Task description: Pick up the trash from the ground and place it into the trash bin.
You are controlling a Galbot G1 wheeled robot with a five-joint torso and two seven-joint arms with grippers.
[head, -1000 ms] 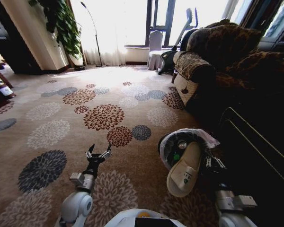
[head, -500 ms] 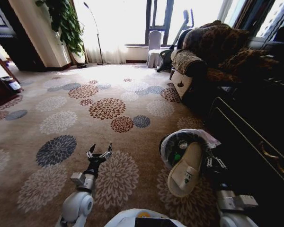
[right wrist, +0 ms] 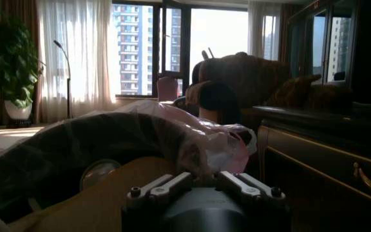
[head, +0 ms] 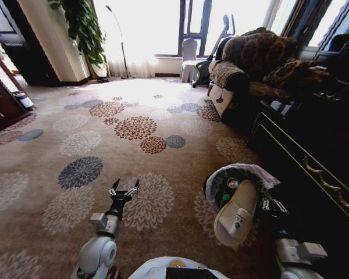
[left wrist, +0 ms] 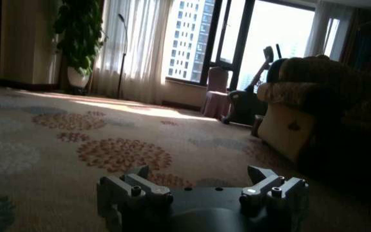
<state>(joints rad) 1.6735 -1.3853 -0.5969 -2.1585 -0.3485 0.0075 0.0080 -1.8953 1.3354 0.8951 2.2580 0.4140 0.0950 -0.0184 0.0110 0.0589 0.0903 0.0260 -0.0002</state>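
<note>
The trash bin (head: 235,174) is gripped at its rim by the right gripper (head: 269,204), at four o'clock. The left gripper (head: 124,189) is held spread and unladen above the carpet (head: 75,139), at seven o'clock.

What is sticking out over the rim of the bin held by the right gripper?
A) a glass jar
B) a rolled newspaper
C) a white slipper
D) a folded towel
C: in the head view a white slipper leans out over the rim of the bin, which sits at the right gripper; the left gripper hangs open over the carpet.

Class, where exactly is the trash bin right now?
In the head view, the small round black trash bin with clear plastic liner is low on the robot's right, at the right gripper, beside the dark cabinet.
</note>
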